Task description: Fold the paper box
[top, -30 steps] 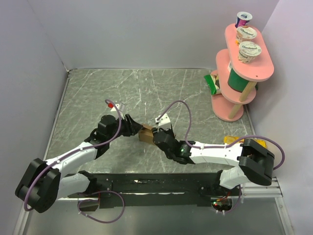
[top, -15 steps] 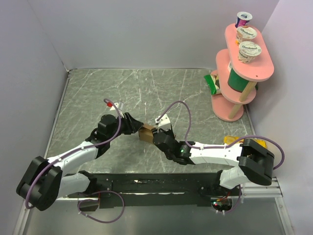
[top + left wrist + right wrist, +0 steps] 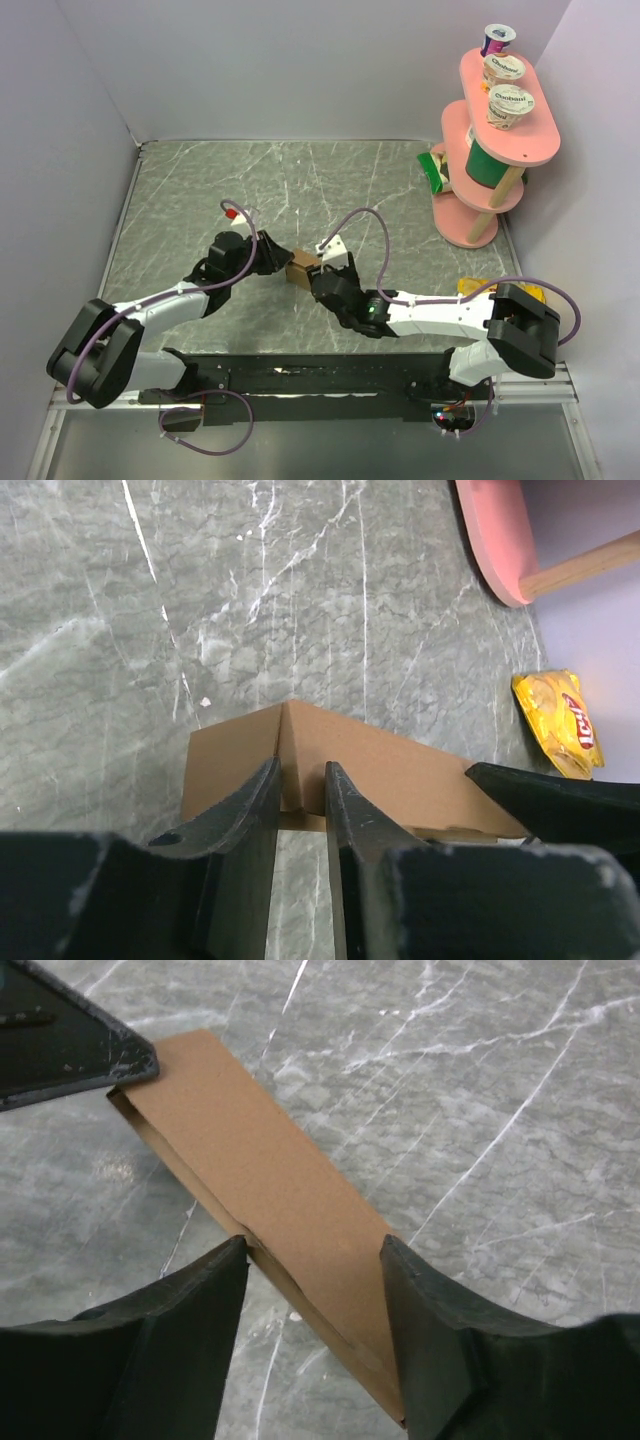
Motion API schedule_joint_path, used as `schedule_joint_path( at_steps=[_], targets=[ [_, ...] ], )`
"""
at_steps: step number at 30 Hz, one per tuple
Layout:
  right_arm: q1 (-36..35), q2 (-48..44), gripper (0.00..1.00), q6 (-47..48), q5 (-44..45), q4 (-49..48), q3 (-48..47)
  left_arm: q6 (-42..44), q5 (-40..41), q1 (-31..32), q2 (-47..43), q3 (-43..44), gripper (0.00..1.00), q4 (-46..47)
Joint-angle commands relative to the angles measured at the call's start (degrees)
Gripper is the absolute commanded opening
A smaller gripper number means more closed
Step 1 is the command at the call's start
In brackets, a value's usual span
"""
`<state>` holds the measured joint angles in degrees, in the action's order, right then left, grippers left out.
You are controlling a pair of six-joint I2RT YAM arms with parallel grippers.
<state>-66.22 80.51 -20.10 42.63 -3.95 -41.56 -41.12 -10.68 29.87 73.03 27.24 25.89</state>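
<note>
Top cam's mounted high behind the arm bases, angled down over the whole table (image 3: 200,190) to the back wall. Wrist cams are way closer: one peers past the left gripper (image 3: 300,775), one past the right gripper (image 3: 313,1245), both low over the tabletop, facing the same paper box (image 3: 300,268) from opposite ends.

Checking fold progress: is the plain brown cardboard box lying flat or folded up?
Folded up, at least partly: the plain brown cardboard box shows panels meeting at a raised corner crease. Fully closed? Cannot tell.

Matt brown cardboard paper box (image 3: 370,760), smooth grey white-veined stone-look table (image 3: 200,580)
</note>
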Motion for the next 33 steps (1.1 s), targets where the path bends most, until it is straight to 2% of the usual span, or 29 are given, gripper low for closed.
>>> schedule_joint_path(
  at_steps=[1, 4, 8, 9, 10, 15, 19, 26, 33],
  targets=[
    [-2.2, -1.9, 0.80, -0.2, 0.1, 6.5, 1.0, 2.6, 1.4, 0.2, 1.4, 0.1, 0.24, -2.9],
    [-4.4, -5.5, 0.87, 1.8, -0.2, 7.1, 1.3, 3.8, 2.8, 0.6, 1.1, 0.4, 0.24, -4.4],
    [-5.1, -11.5, 0.87, 1.9, -2.6, 8.3, 0.7, 6.1, 4.8, 1.5, 0.9, 1.6, 0.23, -7.1],
    [-5.2, -12.9, 0.85, 2.3, -4.5, 7.8, 0.9, 6.5, 5.4, 1.9, 1.1, 2.0, 0.23, -7.6],
    [-4.5, -15.4, 0.76, 2.4, -5.5, 7.4, 1.0, 6.9, 5.8, 2.1, 1.1, 2.3, 0.23, -8.3],
    [0.0, -17.8, 0.62, -1.4, -9.6, 9.7, -0.2, 8.6, 7.9, 4.1, 1.8, 3.9, 0.23, -9.9],
    [4.2, -16.4, 0.57, -2.8, -8.3, 7.1, 2.7, 8.6, 8.7, 4.7, 2.1, 4.1, 0.22, -10.1],
    [1.6, -8.1, 0.56, -7.6, 4.9, 6.9, 6.1, 8.3, 9.4, 5.1, 2.3, 4.3, 0.22, -10.7],
    [-1.5, 2.9, 0.58, -17.2, 12.8, 18.8, 2.2, 8.4, 10.5, 6.3, 2.7, 4.6, 0.22, -11.9]
  ],
)
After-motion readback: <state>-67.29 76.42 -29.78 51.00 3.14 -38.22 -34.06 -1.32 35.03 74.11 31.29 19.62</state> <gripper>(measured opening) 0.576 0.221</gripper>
